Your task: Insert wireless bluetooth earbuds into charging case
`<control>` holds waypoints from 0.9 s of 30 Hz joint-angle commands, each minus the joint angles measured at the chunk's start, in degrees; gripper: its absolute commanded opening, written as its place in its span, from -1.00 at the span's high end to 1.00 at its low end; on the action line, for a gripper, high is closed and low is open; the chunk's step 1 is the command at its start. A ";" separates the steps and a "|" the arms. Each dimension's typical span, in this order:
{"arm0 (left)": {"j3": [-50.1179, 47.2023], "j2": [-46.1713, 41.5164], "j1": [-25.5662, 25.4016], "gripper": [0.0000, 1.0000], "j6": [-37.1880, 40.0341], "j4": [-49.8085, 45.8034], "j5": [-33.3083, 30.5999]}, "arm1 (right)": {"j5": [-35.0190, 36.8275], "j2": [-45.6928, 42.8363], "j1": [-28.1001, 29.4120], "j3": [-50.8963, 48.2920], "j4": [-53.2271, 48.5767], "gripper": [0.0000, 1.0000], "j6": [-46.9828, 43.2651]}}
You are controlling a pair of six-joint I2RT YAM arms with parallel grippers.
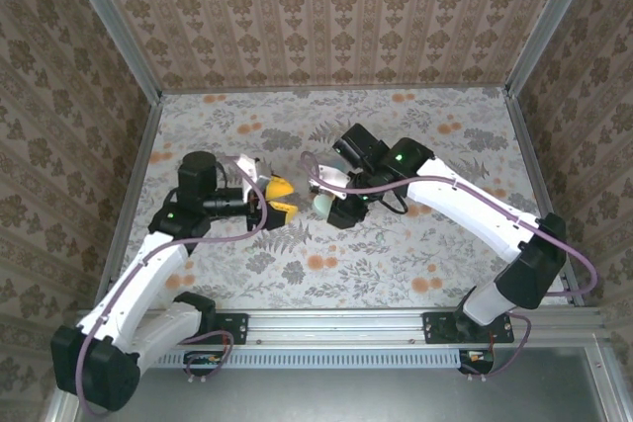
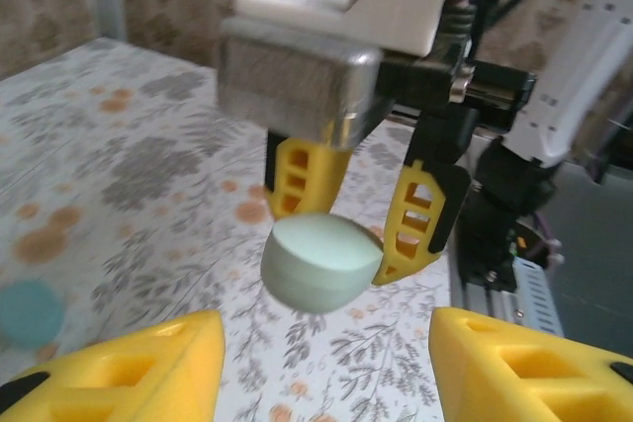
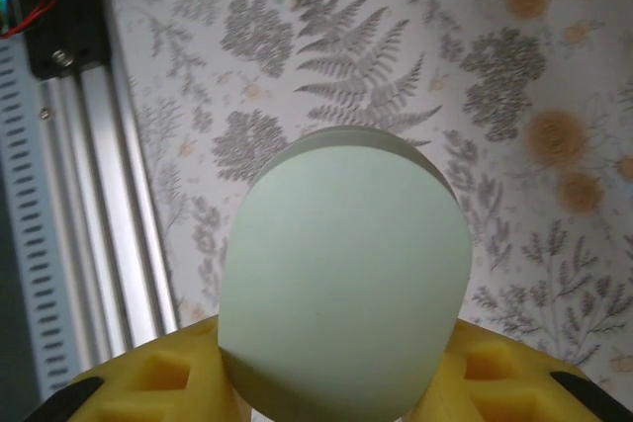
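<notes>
While the right tool (image 2: pixel 341 239) clamps the mint-green charging case (image 2: pixel 318 262) clear above the bench (image 1: pixel 396 254), near its centre, I see my left tool (image 1: pixel 282 197) empty, fingers moderately apart, the case just beside at its 3 o'clock.

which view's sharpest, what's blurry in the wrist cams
Top external: sharpest, evenly lit, shadows faint. Left wrist: the charging case in the right gripper is slightly soft; the near yellow fingers and a teal blob at the left edge are blurred. Right wrist: the case looms close with soft edges; the cloth behind is crisper.
</notes>
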 commanded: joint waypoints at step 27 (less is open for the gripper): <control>7.86 12.01 -11.47 -0.05 9.94 -3.09 4.93 | -9.16 -6.55 0.24 -1.32 -1.36 0.44 -3.37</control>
